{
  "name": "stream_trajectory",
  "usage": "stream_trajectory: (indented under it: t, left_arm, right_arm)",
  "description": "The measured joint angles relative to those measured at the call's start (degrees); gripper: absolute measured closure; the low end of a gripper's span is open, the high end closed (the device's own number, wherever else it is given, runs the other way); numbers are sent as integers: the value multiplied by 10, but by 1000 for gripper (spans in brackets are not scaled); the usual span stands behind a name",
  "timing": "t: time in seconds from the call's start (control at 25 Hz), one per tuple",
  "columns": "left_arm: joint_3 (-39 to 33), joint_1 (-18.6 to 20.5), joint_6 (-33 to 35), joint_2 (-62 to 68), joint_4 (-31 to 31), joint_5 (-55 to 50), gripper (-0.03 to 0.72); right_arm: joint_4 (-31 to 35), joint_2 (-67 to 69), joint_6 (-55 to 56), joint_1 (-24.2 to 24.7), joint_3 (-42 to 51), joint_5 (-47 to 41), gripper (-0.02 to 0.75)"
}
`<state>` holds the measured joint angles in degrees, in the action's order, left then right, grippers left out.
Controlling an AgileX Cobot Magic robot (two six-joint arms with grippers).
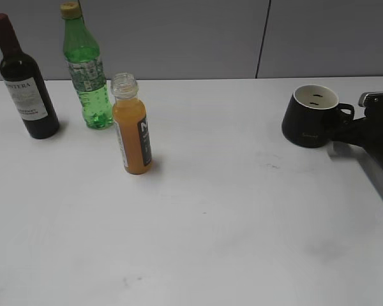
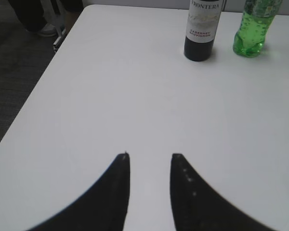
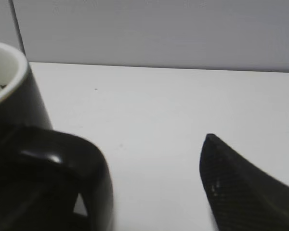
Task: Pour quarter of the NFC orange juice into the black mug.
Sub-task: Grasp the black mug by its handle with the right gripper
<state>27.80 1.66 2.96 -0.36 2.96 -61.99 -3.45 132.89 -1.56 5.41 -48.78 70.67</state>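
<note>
Three bottles: standing upright in a loose row at the far left of the white table (image 1: 242,223), grouped away from the mug, so the working space in the middle is lying bare.
Wine bottle (image 1: 24,81): sitting furthest left and capped; it is playing no part in the pour.
Green bottle (image 1: 86,70): standing just right of the wine bottle, yellow cap on, also only a bystander.
NFC orange juice (image 1: 131,125): standing nearest the camera of the three, apart from the green bottle, nearly full and with its wide neck showing no cap, which suits pouring once it is lifted.
Left gripper (image 2: 149,168): hovering over bare table with its two dark fingers parted and nothing between them; the juice is showing only as an orange sliver at the right edge of its wrist view, so I judge it is not yet lined up for a grasp.
Black mug (image 1: 311,116): sitting upright at the far right, well apart from the juice, cream inside empty, handle turned toward the right arm.
Right gripper (image 3: 154,180): lying at the mug's handle with its fingers spread; one finger (image 3: 245,187) is standing clear to the right, the handle (image 3: 53,173) filling the left of the wrist view. It is probably placed to steady the mug, but I cannot tell if it is touching.
</note>
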Motion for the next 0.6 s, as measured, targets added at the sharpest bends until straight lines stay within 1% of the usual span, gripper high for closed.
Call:
stream_trajectory:
  t: [0.2, 0.28, 0.36, 0.48, 0.52, 0.6]
  left_arm:
    - [0, 0, 0, 0, 0, 0, 457]
    - [0, 0, 0, 0, 0, 0, 457]
    - [0, 0, 0, 0, 0, 0, 457]
    - [0, 0, 0, 0, 0, 0, 457]
    - [0, 0, 0, 0, 0, 0, 457]
    - [0, 0, 0, 0, 0, 0, 457]
  right_arm:
    - [-1, 2, 1, 0, -6, -1, 172]
    - [-5, 3, 1, 0, -10, -2, 206]
    - [-12, 6, 1, 0, -18, -5, 259]
    - [-25, 12, 1, 0, -26, -5, 378]
    - [-29, 13, 1, 0, -27, -5, 440]
    - [-38, 13, 1, 0, -28, -5, 596]
